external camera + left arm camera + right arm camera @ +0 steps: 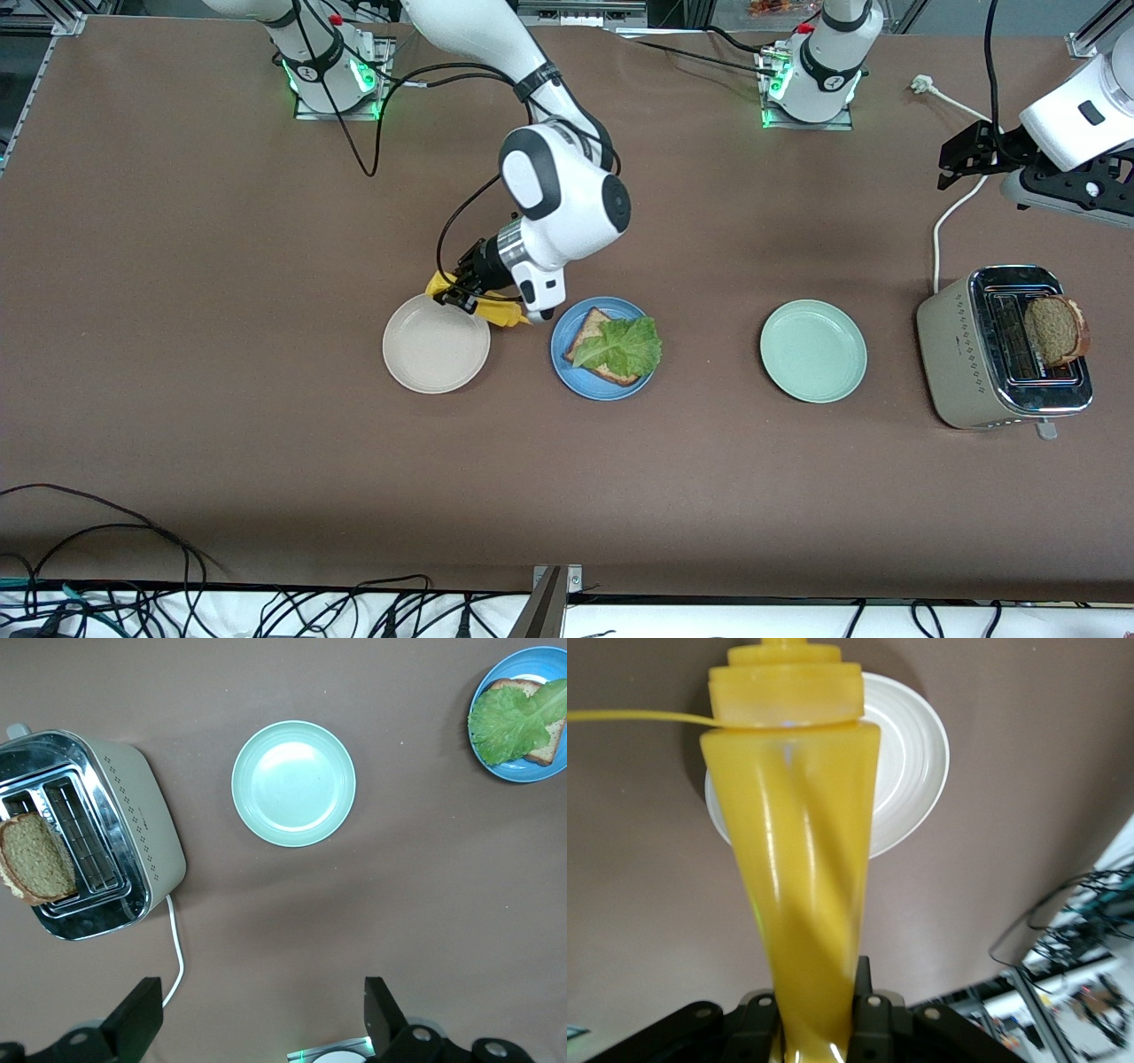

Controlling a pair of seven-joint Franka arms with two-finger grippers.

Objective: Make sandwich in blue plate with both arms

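Observation:
The blue plate (567, 368) lies mid-table with one brown bread slice (592, 326) and a ruffled lettuce leaf (625, 347) on top of it. My right gripper (462, 288) is shut on a yellow squeeze bottle (496, 311), well above the table between the blue plate and a cream-white plate (436, 344). In the right wrist view the bottle (802, 868) runs out from the right gripper (815, 1010), its cap over the cream plate (908, 771). A second bread slice (1054, 330) stands in the toaster (961, 354). My left gripper (961, 159) hangs open and empty near the toaster.
A pale mint-green plate (813, 351) sits empty between the blue plate and the toaster. The toaster's white cord (939, 221) runs toward the robots' bases. In the left wrist view the left gripper (261, 1010) is over bare table, with toaster (142, 833) and mint plate (293, 783) ahead.

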